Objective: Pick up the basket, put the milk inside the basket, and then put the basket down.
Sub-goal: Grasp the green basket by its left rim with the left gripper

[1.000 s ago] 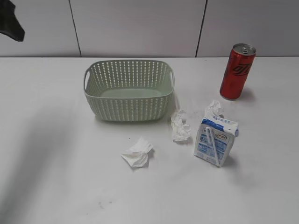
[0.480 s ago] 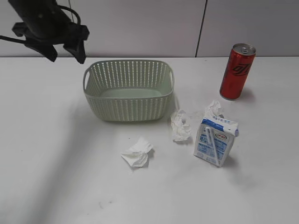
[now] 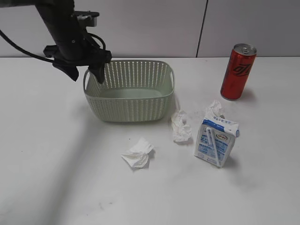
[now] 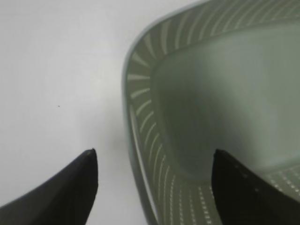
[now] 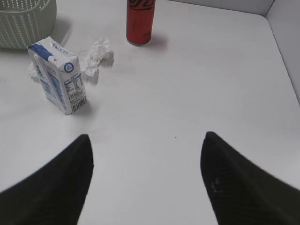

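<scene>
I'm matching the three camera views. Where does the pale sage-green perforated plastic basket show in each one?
Exterior view: pale sage-green perforated plastic basket, upper centre-left, left gripper at its left rim.
Left wrist view: fills the right side.
Right wrist view: only a corner, top left.
Shared landmark: white table, in all three.

Green basket point(image 3: 129, 92) empty (milk point(image 3: 216, 141) upright)

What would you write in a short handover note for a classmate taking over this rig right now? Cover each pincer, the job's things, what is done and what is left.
Left pincer: open, straddling the left rim of the basket, one finger inside, one outside; no grip yet.
Right pincer: open, empty, above bare table.
The milk stands upright right of the basket, near crumpled tissues.
Done: nothing.
Left: lift the basket, put the milk in, set the basket down.
</scene>
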{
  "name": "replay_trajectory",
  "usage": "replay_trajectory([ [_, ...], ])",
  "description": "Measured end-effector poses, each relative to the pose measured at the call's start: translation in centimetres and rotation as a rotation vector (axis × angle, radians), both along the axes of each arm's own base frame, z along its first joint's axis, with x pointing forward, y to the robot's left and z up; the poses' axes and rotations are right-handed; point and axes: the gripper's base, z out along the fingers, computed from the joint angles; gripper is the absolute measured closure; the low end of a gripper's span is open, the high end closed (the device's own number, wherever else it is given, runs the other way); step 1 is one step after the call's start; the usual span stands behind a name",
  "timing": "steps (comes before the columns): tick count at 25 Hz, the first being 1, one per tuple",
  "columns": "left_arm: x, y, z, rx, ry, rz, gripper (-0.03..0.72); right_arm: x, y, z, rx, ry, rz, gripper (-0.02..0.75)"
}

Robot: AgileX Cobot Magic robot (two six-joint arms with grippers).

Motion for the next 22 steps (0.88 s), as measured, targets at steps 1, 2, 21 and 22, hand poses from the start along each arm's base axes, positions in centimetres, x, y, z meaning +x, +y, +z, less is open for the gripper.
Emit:
replay_trajectory([
  [1, 0.1, 0.0, -0.4, 0.001, 0.003, 0.003, 0.115, 0.0, 0.0, 0.0, 0.0, 0.0, -0.001, 0.175],
  [2, 0.3, -0.1, -0.8, 0.001, 0.004, 0.007, 0.115, 0.0, 0.0, 0.0, -0.001, 0.0, -0.002, 0.175],
  [21, 1.2, -0.4, -3.9, -0.026, 0.022, 0.135, 0.444, 0.0, 0.0, 0.0, 0.011, 0.002, -0.01, 0.175],
  [22, 1.2, -0.4, -3.9, -0.025, 0.025, 0.136, 0.501, 0.0, 0.0, 0.0, 0.011, 0.002, -0.01, 0.175],
])
